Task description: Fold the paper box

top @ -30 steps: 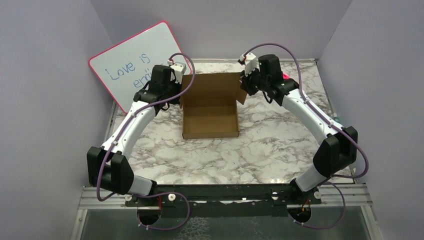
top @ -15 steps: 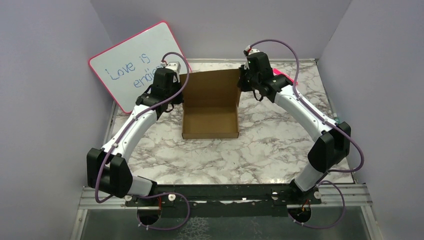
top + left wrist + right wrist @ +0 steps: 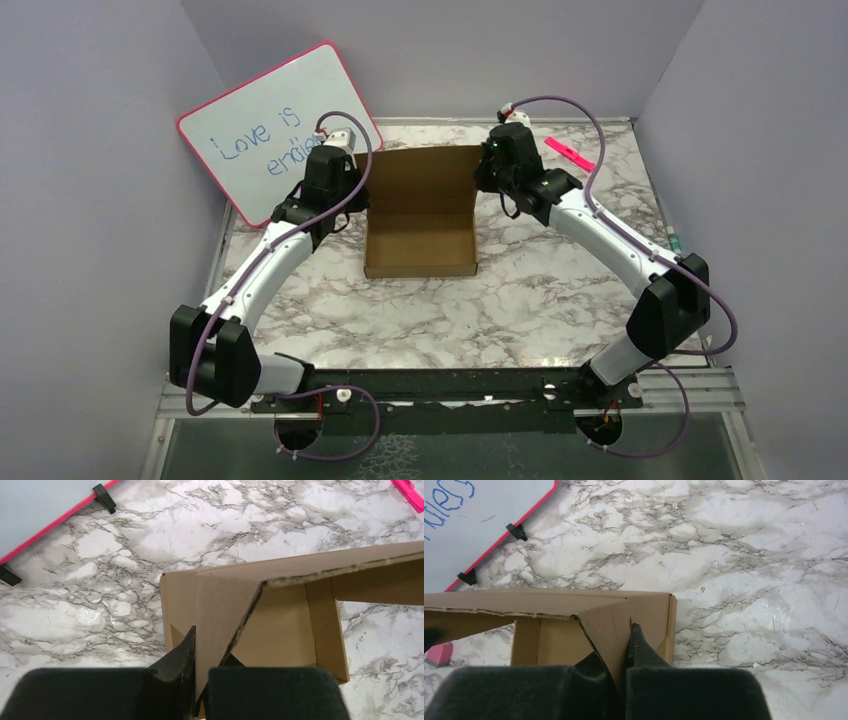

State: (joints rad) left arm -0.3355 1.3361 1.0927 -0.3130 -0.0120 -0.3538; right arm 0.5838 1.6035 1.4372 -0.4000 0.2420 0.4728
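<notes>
The paper box [image 3: 420, 245] is plain brown cardboard, a shallow tray on the marble table with its lid panel [image 3: 422, 180] raised at the back. My left gripper [image 3: 352, 180] is shut on the lid's left side flap [image 3: 220, 615]. My right gripper [image 3: 482, 172] is shut on the lid's right side flap [image 3: 611, 630]. Both wrist views look down past the flaps into the open tray [image 3: 280, 635] [image 3: 549, 642]. The fingertips [image 3: 182, 652] [image 3: 636, 642] are pressed against the cardboard.
A pink-framed whiteboard [image 3: 265, 125] with blue writing leans against the back left wall, close to my left arm. A pink marker [image 3: 568, 154] lies at the back right; it also shows in the left wrist view [image 3: 410, 492]. Walls enclose three sides of the table.
Both grippers have stayed shut on the lid flaps. The side flaps have folded in, and the lid still stands raised at the back of the tray.
</notes>
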